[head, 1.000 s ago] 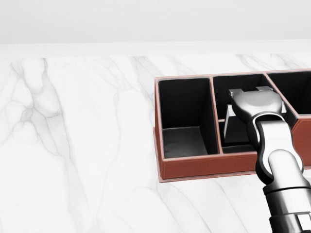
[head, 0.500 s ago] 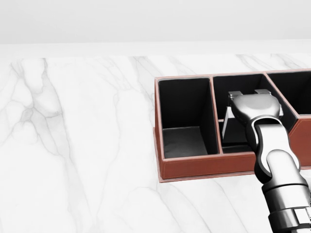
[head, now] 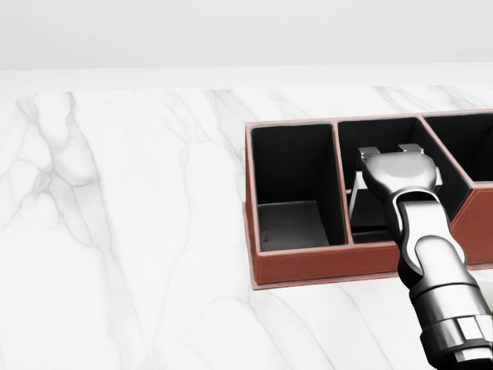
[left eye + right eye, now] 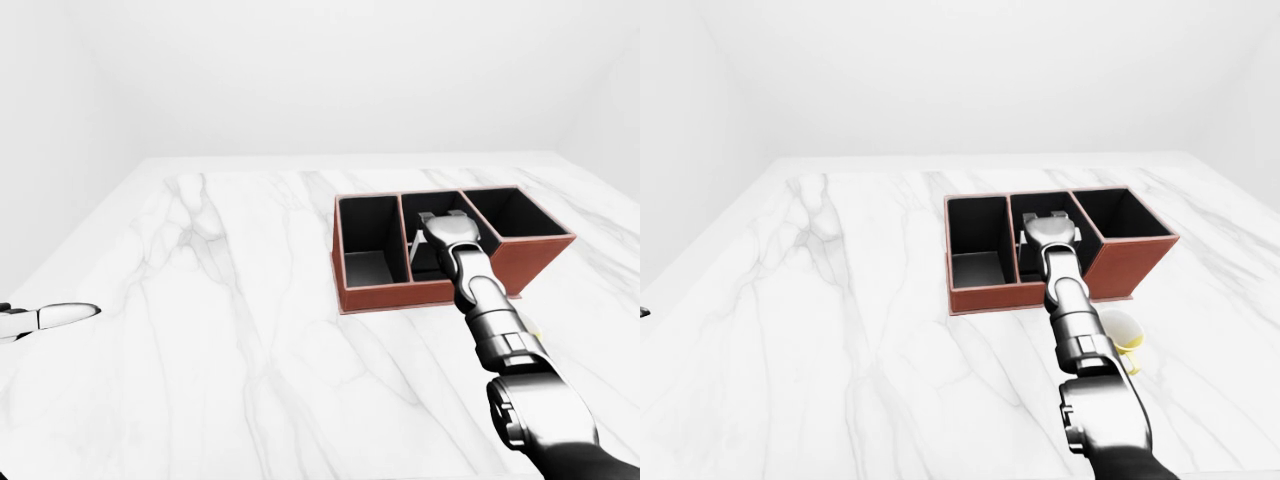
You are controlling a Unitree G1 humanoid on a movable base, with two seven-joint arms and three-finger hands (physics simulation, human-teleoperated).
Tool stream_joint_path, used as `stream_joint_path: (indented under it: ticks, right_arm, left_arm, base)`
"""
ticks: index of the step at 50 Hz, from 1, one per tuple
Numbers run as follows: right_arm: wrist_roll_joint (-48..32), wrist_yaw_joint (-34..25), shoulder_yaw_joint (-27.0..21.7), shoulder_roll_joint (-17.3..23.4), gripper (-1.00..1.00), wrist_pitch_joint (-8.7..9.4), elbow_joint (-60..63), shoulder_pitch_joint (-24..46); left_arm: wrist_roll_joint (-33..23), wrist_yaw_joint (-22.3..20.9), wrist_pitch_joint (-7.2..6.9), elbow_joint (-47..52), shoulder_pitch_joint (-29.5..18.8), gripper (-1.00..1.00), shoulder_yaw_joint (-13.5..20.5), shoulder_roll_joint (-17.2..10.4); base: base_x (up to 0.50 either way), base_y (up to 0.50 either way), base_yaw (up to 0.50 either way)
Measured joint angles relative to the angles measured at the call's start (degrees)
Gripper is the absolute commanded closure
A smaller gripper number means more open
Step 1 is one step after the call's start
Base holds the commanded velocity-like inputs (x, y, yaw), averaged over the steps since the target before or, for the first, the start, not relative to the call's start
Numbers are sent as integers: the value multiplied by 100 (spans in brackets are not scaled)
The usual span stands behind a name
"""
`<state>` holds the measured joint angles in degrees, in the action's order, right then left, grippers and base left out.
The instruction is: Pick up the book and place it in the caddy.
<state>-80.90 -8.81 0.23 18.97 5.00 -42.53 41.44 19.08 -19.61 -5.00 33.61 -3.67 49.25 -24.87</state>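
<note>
Far left of the caddy [image 4: 440,255], at the left-eye view's edge, rests the left hand [image 4: 50,318], well apart from everything, fingers apparently drawn together, though hard to tell for sure. Over the caddy's middle compartment hangs the right hand [image 3: 393,166], fingers hidden under its palm, so spread or pinching cannot be told; a pale slab beneath it, likely the book [image 3: 356,202], leans inside that compartment. Risks from here: dragging the book out on withdrawal, snagging a divider, or tipping the caddy, and knocking the yellowish object [image 4: 1123,330] just right of the forearm.
</note>
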Motion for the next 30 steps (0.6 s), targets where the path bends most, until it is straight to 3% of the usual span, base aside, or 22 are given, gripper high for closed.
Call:
stream_joint_path:
  ticks: [30]
  right_arm:
    - [109,481,134,-26,100,-1,-760,123]
  left_arm:
    - [19,9,0,5,-2,-100,16,-11]
  base:
    - [0,0,0]
